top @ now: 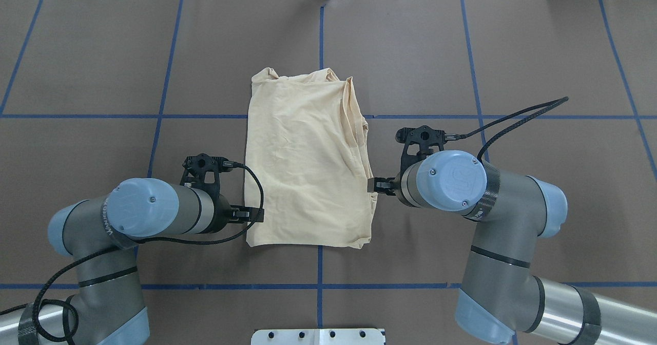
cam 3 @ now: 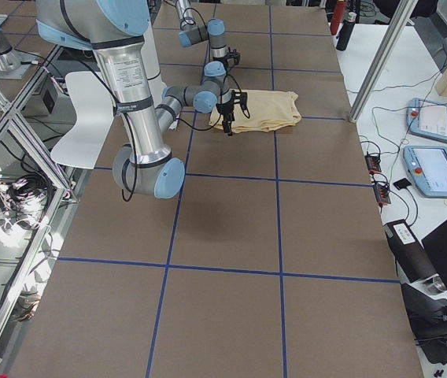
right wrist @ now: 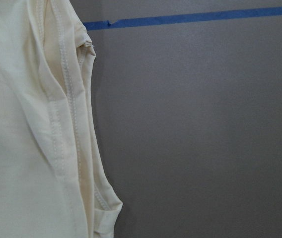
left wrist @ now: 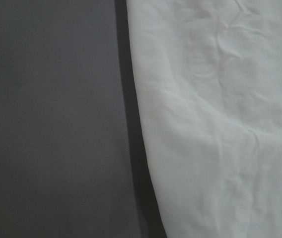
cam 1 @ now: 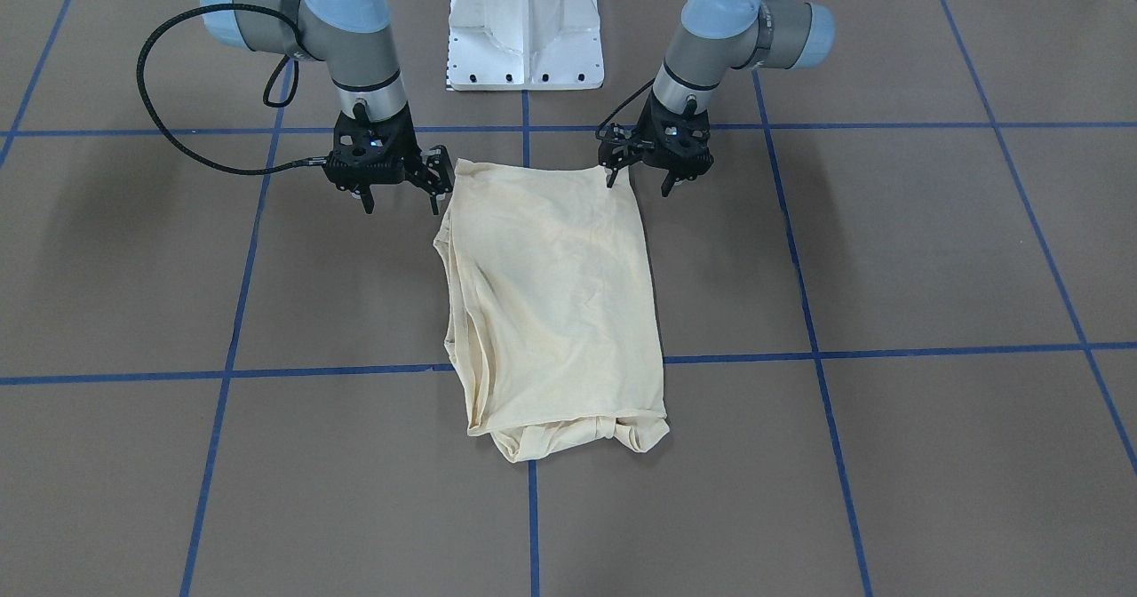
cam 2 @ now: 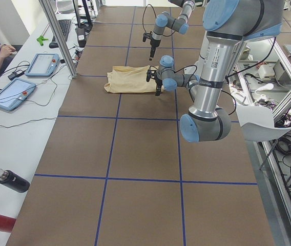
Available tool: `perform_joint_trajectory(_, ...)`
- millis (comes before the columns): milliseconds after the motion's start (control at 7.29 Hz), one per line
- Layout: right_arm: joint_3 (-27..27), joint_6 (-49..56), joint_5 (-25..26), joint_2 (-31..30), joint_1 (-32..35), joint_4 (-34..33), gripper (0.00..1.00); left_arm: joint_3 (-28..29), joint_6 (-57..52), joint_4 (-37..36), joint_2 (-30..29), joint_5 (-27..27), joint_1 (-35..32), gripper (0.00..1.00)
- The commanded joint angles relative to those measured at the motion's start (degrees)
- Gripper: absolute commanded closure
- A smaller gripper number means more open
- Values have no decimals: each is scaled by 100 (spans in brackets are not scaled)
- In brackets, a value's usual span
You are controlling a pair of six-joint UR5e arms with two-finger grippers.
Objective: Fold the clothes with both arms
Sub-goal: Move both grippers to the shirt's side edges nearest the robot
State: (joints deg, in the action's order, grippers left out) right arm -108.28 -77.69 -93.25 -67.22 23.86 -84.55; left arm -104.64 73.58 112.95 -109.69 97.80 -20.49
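Nearest to me is my white base mount [cam 1: 526, 37], at the near edge of the brown tabletop [cam 1: 888, 242]. A little farther out, both my pincers hang low at the near end of the T-shirt [cam 1: 555, 295], one on each side of it.

My left pincer [cam 1: 639, 179] has its fingers apart and holds nothing. Its inner finger is at the near left corner of the cloth, but I cannot tell if it touches. My right pincer [cam 1: 401, 199] is also spread and holds nothing, and it is just beside the right edge, mostly over bare tabletop.

The T-shirt lies flat, folded into a long oblong across the blue tape lines [cam 1: 888, 351]. Its left edge is one smooth fold. On its right edge, stitched hems lie in layers. At the far end the cloth is bunched in small folds.
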Motion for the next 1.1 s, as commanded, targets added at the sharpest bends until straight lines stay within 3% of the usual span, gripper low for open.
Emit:
perform_joint_trajectory(0, 9, 8, 0, -1, -13, 0, 0, -4, 7, -203, -132, 2, 124, 35)
perform_joint_trajectory(274, 18, -1, 0, -1, -30, 0, 0, -4, 16, -194, -140, -7, 212, 37)
perform_joint_trajectory(412, 18, -1, 0, -1, -39, 0, 0, -4, 16, -194, -141, 2, 229, 45)
perform_joint_trajectory(549, 18, -1, 0, -1, -39, 0, 0, -4, 16, -203, -132, 2, 230, 59)
perform_joint_trajectory(686, 18, -1, 9, -1, -48, 0, 0, -47, 16, -203, -132, 2, 221, 100)
perform_joint_trajectory(960, 70, -123, 35, 69, -170, 0, 0, -83, 16, -203, -132, 2, 221, 100)
